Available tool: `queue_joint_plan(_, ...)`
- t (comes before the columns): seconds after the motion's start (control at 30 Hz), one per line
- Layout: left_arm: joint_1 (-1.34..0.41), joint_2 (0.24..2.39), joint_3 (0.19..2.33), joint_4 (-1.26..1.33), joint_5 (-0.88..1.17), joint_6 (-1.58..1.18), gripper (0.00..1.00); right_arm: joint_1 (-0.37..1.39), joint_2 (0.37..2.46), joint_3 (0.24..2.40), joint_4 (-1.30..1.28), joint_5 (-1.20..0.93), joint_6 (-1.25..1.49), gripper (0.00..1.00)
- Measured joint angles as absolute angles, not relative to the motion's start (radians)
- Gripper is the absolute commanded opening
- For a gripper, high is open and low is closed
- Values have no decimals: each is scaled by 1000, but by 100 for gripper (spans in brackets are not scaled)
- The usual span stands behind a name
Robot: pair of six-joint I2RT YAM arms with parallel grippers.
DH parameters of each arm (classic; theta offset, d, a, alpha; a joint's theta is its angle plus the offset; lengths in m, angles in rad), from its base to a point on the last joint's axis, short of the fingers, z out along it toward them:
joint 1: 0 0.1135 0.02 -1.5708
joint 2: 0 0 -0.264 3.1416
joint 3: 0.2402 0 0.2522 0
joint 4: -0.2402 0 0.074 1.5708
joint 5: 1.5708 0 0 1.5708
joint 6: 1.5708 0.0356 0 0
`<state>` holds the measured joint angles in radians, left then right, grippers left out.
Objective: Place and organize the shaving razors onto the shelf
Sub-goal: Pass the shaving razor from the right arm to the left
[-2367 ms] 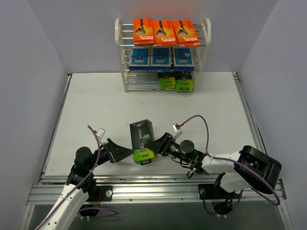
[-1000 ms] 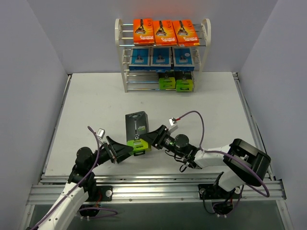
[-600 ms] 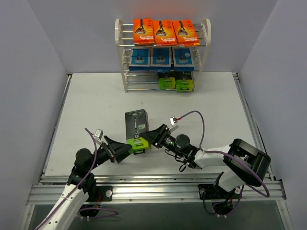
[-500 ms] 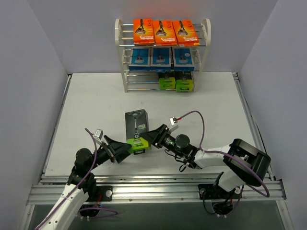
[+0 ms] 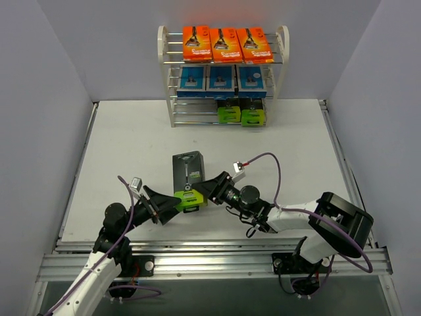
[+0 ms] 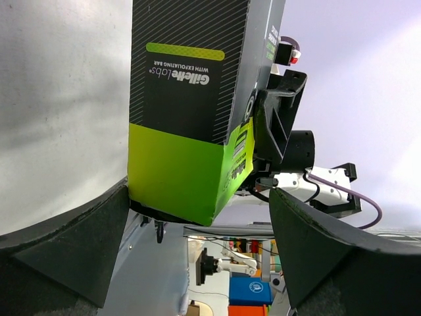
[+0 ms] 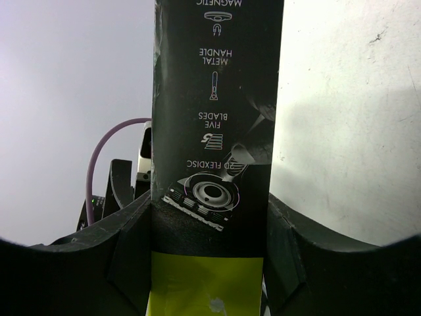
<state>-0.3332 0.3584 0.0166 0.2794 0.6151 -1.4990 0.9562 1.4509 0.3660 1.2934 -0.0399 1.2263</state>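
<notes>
Eight packs already sit on the shelf at the far side of the worktop: three orange cards across the top tier, three blue packs on the middle one, and two green boxes on the bottom tier, pushed to its right. The slot to their left shows only bare rods.

One last black-and-green box is near the front of the worktop, well apart from the shelf. The right gripper is clamped on its green lower end, a finger pressed to each broad face. The left gripper stands wide apart around that same end from the opposite side, touching nothing that I can see. So the right arm has the box, and I'd judge the carry to be its job.

The box's long axis runs from the green end between the two grippers out toward the shelf, black end farthest away. The free slot lies ahead and slightly to the right.

From above, the box looks almost flat and I cannot tell whether its far end rests on the worktop. The left wrist view shows a clear gap beside the right-hand finger only, while the right wrist view shows the tight pinch on the broad faces.
</notes>
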Motion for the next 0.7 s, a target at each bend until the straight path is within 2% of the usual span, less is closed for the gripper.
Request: queue_joint_plan(0.7,-344,366,17,246,622,-1357,95,960,1443,367,1237,-34,1230,0)
